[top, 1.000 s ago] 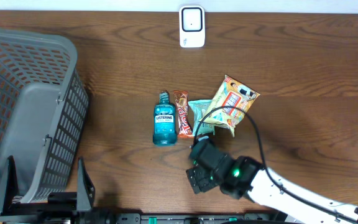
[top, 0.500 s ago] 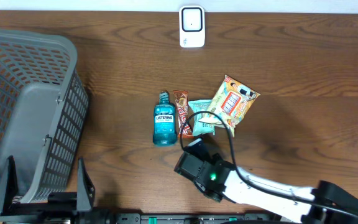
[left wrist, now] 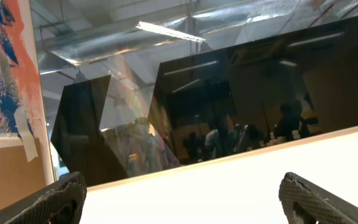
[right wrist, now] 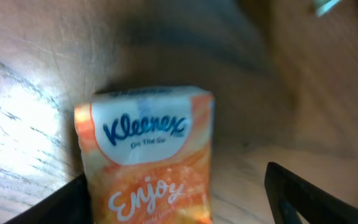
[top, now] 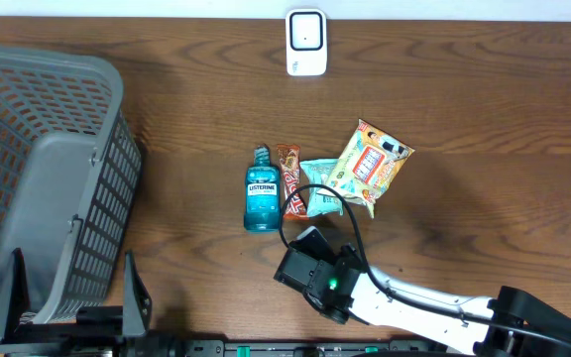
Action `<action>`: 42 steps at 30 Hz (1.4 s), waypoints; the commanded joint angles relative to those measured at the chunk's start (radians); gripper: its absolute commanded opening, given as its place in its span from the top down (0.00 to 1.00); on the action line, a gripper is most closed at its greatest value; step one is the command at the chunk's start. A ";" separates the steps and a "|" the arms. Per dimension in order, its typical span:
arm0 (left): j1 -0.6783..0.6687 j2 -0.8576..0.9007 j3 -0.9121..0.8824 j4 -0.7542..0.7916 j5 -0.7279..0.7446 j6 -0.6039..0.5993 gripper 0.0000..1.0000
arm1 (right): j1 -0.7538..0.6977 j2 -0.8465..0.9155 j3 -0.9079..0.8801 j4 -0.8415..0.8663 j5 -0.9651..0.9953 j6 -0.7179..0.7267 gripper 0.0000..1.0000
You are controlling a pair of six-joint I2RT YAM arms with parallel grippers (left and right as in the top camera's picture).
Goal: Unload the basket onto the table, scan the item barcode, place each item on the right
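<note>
Spanning the overhead view, the wooden bench [top: 484, 119] carries a grey basket [top: 48, 178] at its left. The left tool [left wrist: 182, 199] points upward, its jaws wide and empty. The right tool [top: 295, 262] hovers low near the front edge, jaws spread around an orange Kleenex pack [right wrist: 148, 149] lying on the bench; one finger [right wrist: 73, 196] sits beside it, the other apart. The white scanner [top: 306, 42] stands at the far edge.

You have the basket [top: 43, 178] at nine o'clock on the tabletop [top: 484, 109] and the scanner [top: 306, 43] at twelve. At centre lie the mouthwash bottle [top: 262, 202], candy bar [top: 290, 179], pouch [top: 321, 186] and snack bag [top: 371, 165], left to right. The right pincer [top: 295, 266] sits at six.
</note>
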 commanded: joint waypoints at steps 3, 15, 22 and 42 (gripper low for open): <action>0.005 -0.002 -0.009 0.005 0.002 0.016 0.02 | 0.014 -0.002 0.167 -0.103 0.042 0.003 0.26; 0.005 -0.002 -0.009 0.005 0.003 0.016 0.02 | 0.054 0.036 0.146 -0.108 0.018 0.086 0.43; 0.005 -0.002 -0.009 0.006 0.002 0.016 0.02 | 0.055 0.124 0.146 -0.112 -0.019 0.161 0.53; 0.005 -0.002 -0.009 0.009 0.002 0.017 0.02 | -0.138 0.133 0.314 -0.176 -0.500 0.002 0.99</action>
